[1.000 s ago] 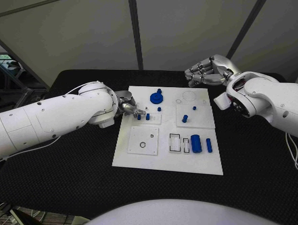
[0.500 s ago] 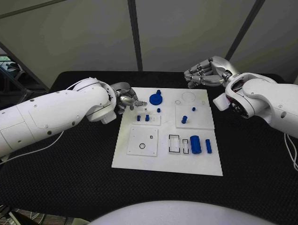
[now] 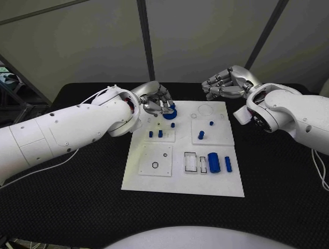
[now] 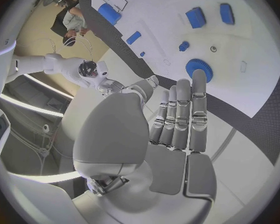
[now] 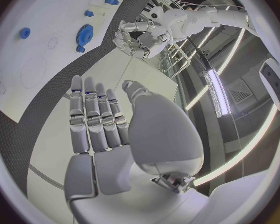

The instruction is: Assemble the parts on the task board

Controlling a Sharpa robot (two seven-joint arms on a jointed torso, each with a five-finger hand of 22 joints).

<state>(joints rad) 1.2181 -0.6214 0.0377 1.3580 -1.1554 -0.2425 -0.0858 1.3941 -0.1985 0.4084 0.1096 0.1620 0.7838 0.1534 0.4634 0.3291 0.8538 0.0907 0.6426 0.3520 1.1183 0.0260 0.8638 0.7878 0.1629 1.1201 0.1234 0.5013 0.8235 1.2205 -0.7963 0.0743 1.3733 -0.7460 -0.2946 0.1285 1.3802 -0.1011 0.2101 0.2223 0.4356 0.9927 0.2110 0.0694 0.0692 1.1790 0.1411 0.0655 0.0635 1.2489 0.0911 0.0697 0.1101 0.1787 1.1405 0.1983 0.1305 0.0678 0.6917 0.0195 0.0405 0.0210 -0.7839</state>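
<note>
While the left hand (image 3: 157, 98) hovers over the blue gear (image 3: 169, 112), its fingers lie straight, holding nothing. Right hand (image 3: 225, 83), fingers extended and empty, beyond the task board (image 3: 181, 184).

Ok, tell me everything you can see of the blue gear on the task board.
The blue gear is a round, toothed disc of plastic-looking material with a short raised hub. It lies flat at the far left of the white task board. The left hand hovers above it, fingers spread, partly covering it in the head view; contact cannot be told.

blue gear (image 3: 169, 110) — partly behind left hand (image 3: 156, 100) | contact — cannot tell
</note>
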